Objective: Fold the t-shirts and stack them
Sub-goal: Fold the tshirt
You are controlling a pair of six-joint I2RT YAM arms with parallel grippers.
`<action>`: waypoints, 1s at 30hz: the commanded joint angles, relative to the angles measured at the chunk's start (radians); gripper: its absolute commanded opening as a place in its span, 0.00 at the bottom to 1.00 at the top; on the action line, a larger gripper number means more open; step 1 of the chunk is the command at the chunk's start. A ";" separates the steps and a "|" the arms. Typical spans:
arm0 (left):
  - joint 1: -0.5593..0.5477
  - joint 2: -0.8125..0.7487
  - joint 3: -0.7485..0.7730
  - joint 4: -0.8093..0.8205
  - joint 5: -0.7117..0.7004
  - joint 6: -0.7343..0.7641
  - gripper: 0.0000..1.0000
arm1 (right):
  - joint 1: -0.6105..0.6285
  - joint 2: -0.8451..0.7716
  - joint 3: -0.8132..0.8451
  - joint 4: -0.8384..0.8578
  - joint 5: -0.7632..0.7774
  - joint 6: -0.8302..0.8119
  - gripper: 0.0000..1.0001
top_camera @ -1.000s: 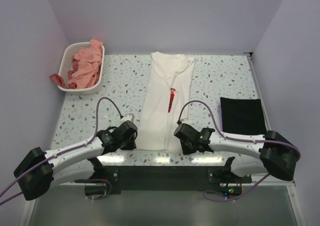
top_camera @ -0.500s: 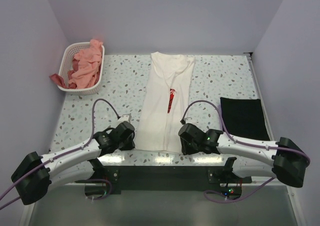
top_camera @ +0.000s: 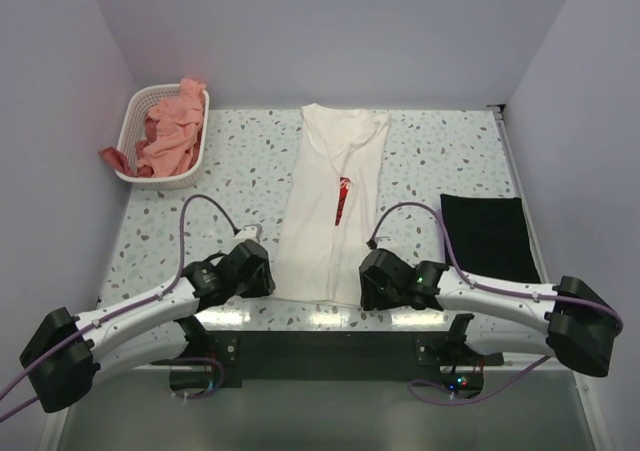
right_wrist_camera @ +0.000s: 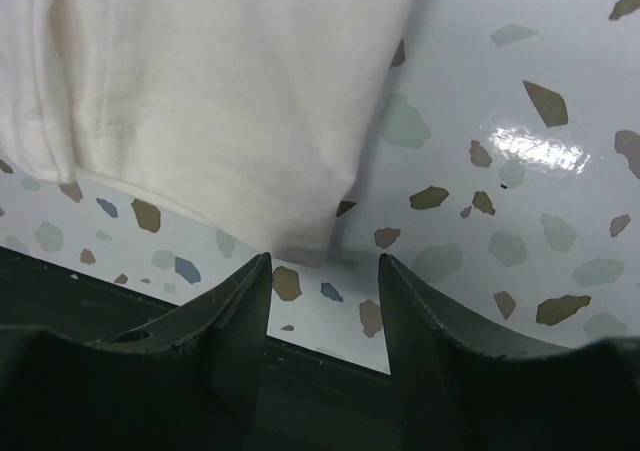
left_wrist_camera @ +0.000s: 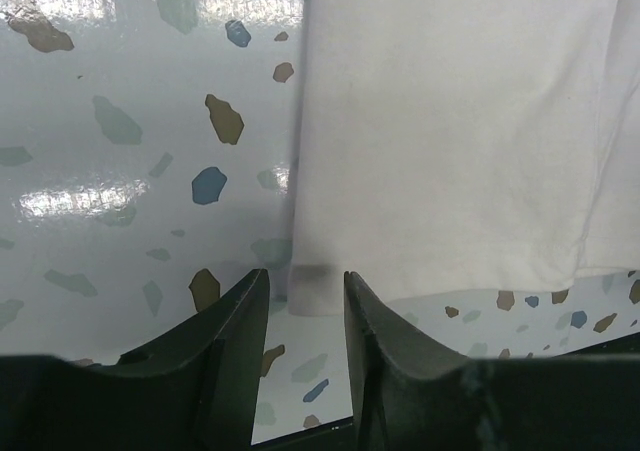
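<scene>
- One cream-white t-shirt (top_camera: 335, 211) with a red print.
- One black t-shirt (top_camera: 485, 231).
- One heap of salmon-pink t-shirts (top_camera: 170, 131); I cannot tell how many pieces are in it.
- One white basket (top_camera: 132, 121).
- One speckled table (top_camera: 440, 161).
- Two robot arms: the left arm (top_camera: 130, 316) and the right arm (top_camera: 500, 291).
- Two grippers, the left gripper (left_wrist_camera: 305, 281) and the right gripper (right_wrist_camera: 323, 266), each with two dark fingers.
- Two purple cables, one on each arm.
</scene>
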 commanded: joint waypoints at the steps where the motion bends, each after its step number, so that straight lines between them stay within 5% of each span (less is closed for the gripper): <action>1: 0.006 -0.003 0.017 0.037 -0.014 0.014 0.41 | -0.028 -0.057 -0.064 0.062 -0.023 0.084 0.51; 10: 0.008 0.022 -0.061 0.137 0.023 0.016 0.43 | -0.255 -0.241 -0.233 0.133 -0.222 0.115 0.51; 20: 0.009 0.040 -0.113 0.197 0.055 0.026 0.40 | -0.272 -0.157 -0.325 0.314 -0.347 0.212 0.46; 26: 0.009 0.073 -0.136 0.229 0.087 0.030 0.31 | -0.272 -0.180 -0.345 0.295 -0.367 0.218 0.42; 30: 0.009 0.079 -0.152 0.257 0.119 0.036 0.16 | -0.272 -0.171 -0.354 0.306 -0.388 0.213 0.42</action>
